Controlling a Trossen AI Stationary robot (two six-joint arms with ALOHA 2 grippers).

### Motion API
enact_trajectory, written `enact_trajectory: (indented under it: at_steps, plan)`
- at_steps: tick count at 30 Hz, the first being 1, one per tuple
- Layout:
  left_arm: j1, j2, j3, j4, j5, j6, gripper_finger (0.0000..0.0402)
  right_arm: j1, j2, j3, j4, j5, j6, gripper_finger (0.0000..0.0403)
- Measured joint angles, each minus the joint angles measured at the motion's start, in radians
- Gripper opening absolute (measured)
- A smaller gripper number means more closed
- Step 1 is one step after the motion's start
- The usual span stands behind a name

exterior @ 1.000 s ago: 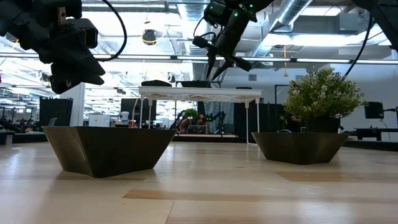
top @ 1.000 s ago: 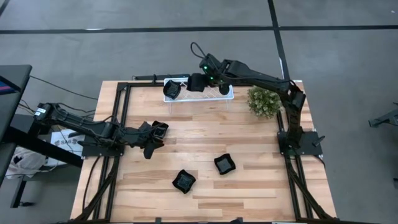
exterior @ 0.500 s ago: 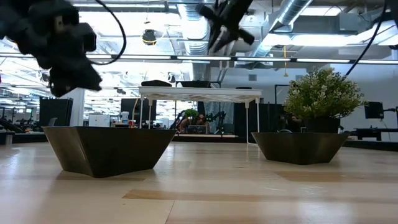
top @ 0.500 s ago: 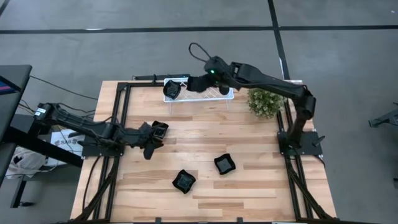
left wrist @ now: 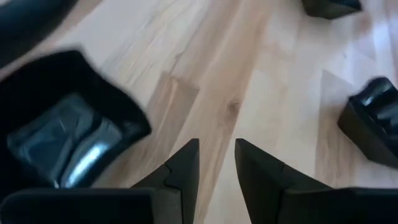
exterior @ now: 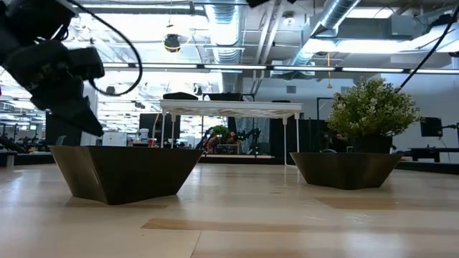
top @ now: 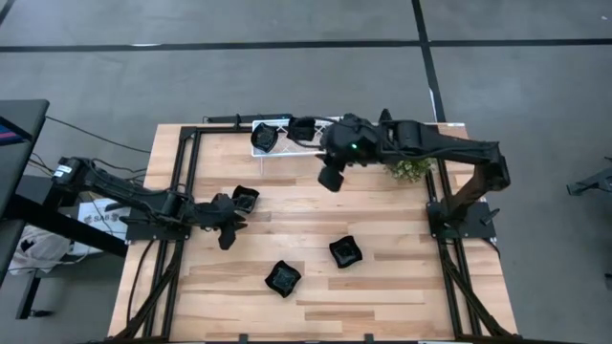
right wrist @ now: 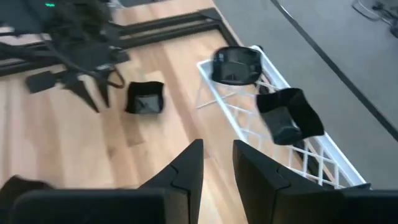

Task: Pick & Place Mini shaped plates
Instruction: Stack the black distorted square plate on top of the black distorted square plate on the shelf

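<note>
Two glossy black mini plates [top: 264,139] [top: 302,127] sit on top of the white lattice tray [top: 339,143] at the table's far edge. Three more rest on their bases on the wood: one [top: 245,199] right beside my left gripper [top: 225,230] and two nearer the front [top: 345,252] [top: 283,278]. My left gripper [left wrist: 216,152] is low over the wood, narrowly open with nothing in the gap; that plate [left wrist: 68,130] lies off to one side of it. My right gripper [top: 332,178] hangs high over the table's middle, also narrowly open and empty [right wrist: 216,148].
A green bushy plant [top: 406,164] stands at the far right beside the tray's end. Black frame rails [top: 186,191] run along the table's left and right sides. Bare wood lies between the tray and the front plates.
My right gripper has left the tray, risen and swung toward the table's middle, rolling as it went; the plate it stood over stays on the tray. My left gripper has sunk but stays beside the same plate.
</note>
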Motion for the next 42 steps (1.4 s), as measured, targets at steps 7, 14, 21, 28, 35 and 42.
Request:
enact_trajectory:
  at_steps: [7, 14, 21, 28, 35, 42]
  plan:
    - [-0.031, -0.002, 0.005, 0.016, -0.026, 0.227, 0.0104, 0.073, -0.028, 0.0, -0.018, 0.0, 0.0, 0.0082]
    - [-0.048, -0.002, 0.005, 0.021, -0.091, 0.403, 0.0104, 0.112, -0.004, 0.0, -0.067, 0.005, 0.003, 0.0082]
    - [-0.029, -0.002, -0.003, 0.026, -0.143, 0.397, 0.0104, 0.131, 0.017, 0.0, -0.102, 0.008, 0.007, 0.0082]
    - [0.044, -0.002, -0.017, 0.028, -0.164, 0.39, 0.0106, 0.141, 0.017, -0.001, -0.097, 0.052, 0.015, 0.0082]
    - [0.112, -0.002, -0.017, 0.025, -0.15, 0.376, 0.0126, 0.144, 0.016, -0.001, -0.097, 0.052, 0.016, 0.0082]
    - [0.159, -0.002, -0.017, 0.025, -0.05, 0.32, 0.0145, 0.15, 0.016, -0.001, -0.105, 0.051, 0.019, 0.0082]
